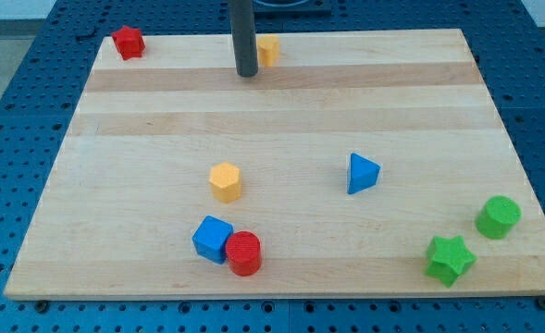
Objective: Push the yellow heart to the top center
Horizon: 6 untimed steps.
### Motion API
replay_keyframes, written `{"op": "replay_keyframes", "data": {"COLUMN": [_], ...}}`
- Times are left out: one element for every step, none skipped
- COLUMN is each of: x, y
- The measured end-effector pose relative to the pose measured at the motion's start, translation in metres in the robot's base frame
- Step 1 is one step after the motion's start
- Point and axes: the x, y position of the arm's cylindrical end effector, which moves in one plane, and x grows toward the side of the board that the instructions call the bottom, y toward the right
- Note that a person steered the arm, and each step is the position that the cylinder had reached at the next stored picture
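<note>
While nothing sits betw. them, the red block [128, 43] at the view's top left is well apart from the action — irrelevant unless I overshoot badly. Further right, the blue cube [213, 239] touches the red cylinder [244, 252] near the view's bottom; the yellow hexagon [226, 180] stands just above them, apart.

There's no claw on this rig, so no wide/narrow/holding state to give — only a rod, and my tip [246, 73] rests on the board [281, 120] near the top edge, just left of the heart [268, 50]. The heart is partly hidden behind the rod; touching or not, can't tell. It looks about at top centre already, so the task seems nearly done.

Risks, as I judge them: the heart is close to the board's top edge, so any push w/ an upward component could tip it off. A push rightward from this side could carry it past centre. An off-centre contact would likely spin it rather than slide it.

Further right — blue triangle [362, 173] mid-board, green star [450, 259] and green cylinder [499, 217] at bottom right, all well clear.
</note>
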Motion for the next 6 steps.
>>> {"op": "replay_keyframes", "data": {"x": [-0.012,-0.007,-0.008,-0.032,-0.049,-0.024], "y": [0.011,0.021,0.028,0.03,0.03,0.03]}}
